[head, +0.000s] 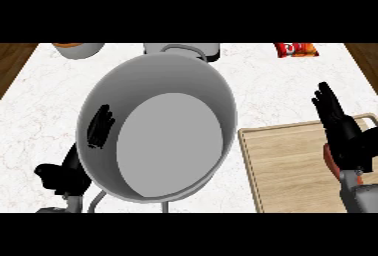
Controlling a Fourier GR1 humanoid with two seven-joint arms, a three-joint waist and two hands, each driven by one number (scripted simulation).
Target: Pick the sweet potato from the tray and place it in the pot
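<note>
A large grey metal pot [159, 130], round and smooth-walled with a flat pale base, sits tilted on the white marble counter [44, 100], filling the middle of the head view; thin wire handles show at its far rim and near edge. The left hand [63, 177], black and glossy, rests against the pot's outer wall near the counter's left front, its fingers showing inside the pot at the inner wall. At the right front corner lies a pale wooden tray [288, 165] with a raised rim and straight grain. Above it the right hand [343, 137] is open over what appears to be the sweet potato [334, 159], only an orange-brown sliver visible beneath the palm. A red snack bag [295, 49] lies at the far edge, and a bowl [77, 49] occupies the far left corner.
</note>
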